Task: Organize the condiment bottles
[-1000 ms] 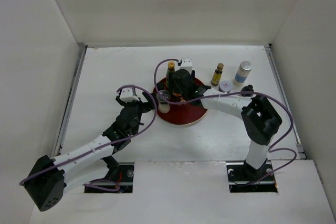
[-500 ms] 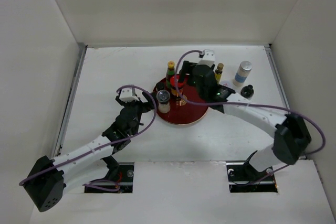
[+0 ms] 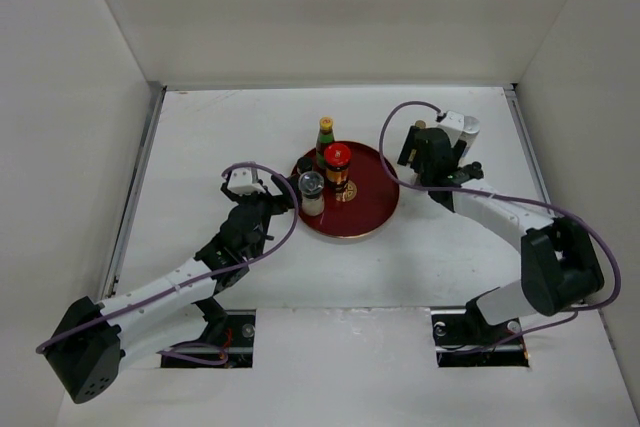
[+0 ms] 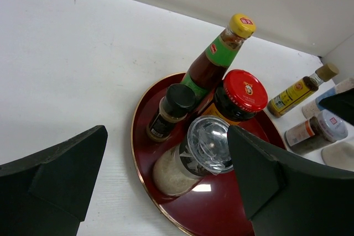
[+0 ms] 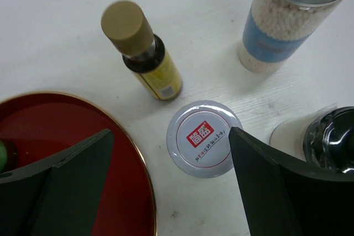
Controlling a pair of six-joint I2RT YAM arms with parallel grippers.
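In the top view, we see the right gripper [image 3: 418, 152] has swung off the red tray [image 3: 368, 213] since a second ago, leaving the red-lidded jar [image 3: 337, 161] standing there, so that bottle looks placed and another is due. At the left wrist, our left gripper [image 4: 167, 131] gapes wide and empty, with the silver-topped shaker [image 4: 193, 156] upright just ahead. At the right wrist, the jaws are spread wide and empty; the grey-lidded jar [image 5: 203, 145] sits between them, upright, long axis vertical, lid facing the camera.

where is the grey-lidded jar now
In the right wrist view, the grey-lidded jar stands just right of the round red tray, beside the slim amber bottle.
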